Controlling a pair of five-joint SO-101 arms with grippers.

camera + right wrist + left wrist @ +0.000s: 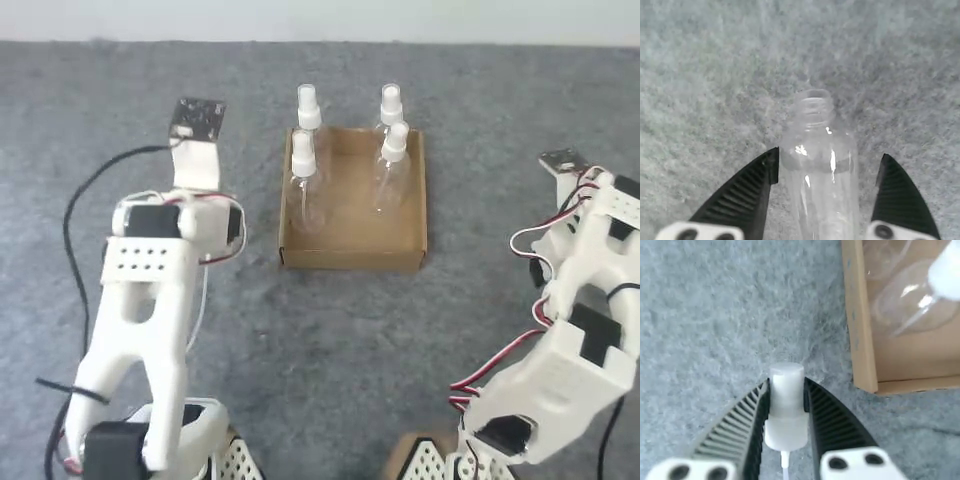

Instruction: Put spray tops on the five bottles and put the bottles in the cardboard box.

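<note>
My left gripper (786, 385) is shut on a white spray top (786, 405), held above the grey carpet just left of the cardboard box (860, 340). An open-necked clear bottle (817, 165) without a top lies between the fingers of my right gripper (830, 154), which is open; one finger touches the glass and the other stands apart. In the high view the cardboard box (352, 255) sits at the middle, and several clear bottles (305, 180) with white spray tops stand in it. The left arm (150, 270) is left of the box, the right arm (590, 260) at the far right.
Grey carpet (340, 350) covers the table. Cables (80, 200) loop beside the left arm, and red and white wires (540, 240) hang at the right arm. Open carpet lies between the arms in front of the box.
</note>
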